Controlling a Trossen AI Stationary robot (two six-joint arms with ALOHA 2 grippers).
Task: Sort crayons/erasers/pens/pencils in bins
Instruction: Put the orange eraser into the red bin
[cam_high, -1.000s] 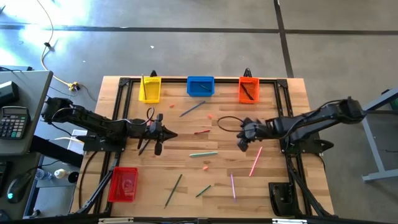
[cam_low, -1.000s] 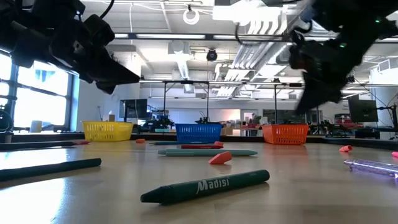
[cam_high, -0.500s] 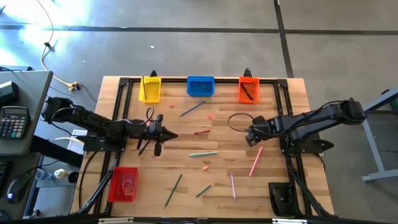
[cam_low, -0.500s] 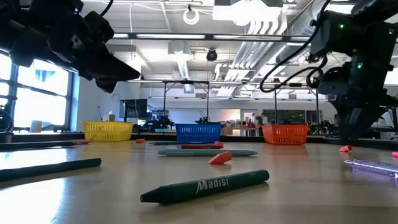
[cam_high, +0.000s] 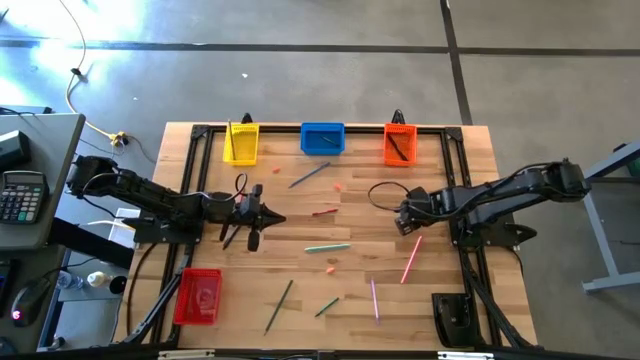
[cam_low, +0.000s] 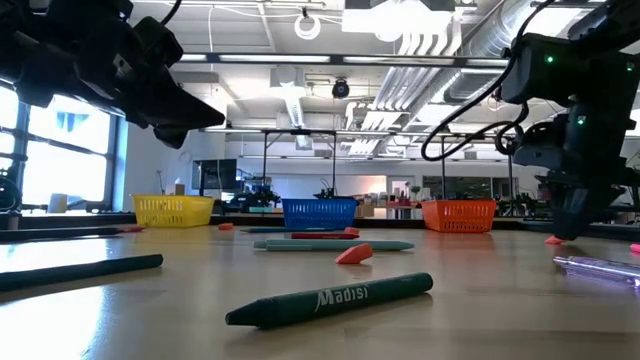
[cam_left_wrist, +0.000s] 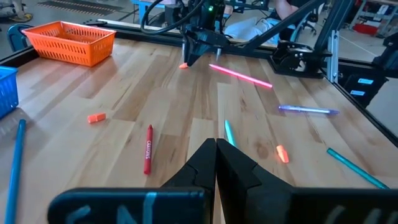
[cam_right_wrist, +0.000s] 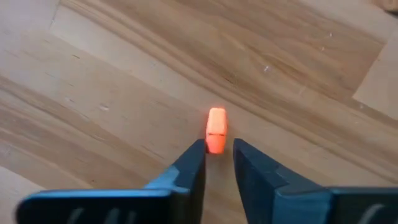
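Note:
A small orange-red eraser lies flat on the wood at the table's right middle. My right gripper points down over it, and its fingers stand narrowly open on either side of the eraser's near end. The left wrist view shows the same eraser under that gripper. In the high view my right gripper covers it. My left gripper hangs shut over the table's left middle, with nothing in it. Along the far edge stand the yellow bin, the blue bin and the orange bin. The red bin stands near left. My right gripper comes at the eraser's near end from above, one finger on each side. One finger lies close against the eraser's side, and a strip of wood shows before the other. Whether it touches, I cannot tell. The eraser lies on the table.
Loose on the wood lie a pink pen, a purple pen, a teal stick, a red crayon, a blue stick, a green pencil, a green crayon and three more erasers.
My right gripper has gone a little toward the table's right edge and down to the wood. It has tipped from a slant to pointing down over the eraser, and its fingers have drawn closer together in the last half second.

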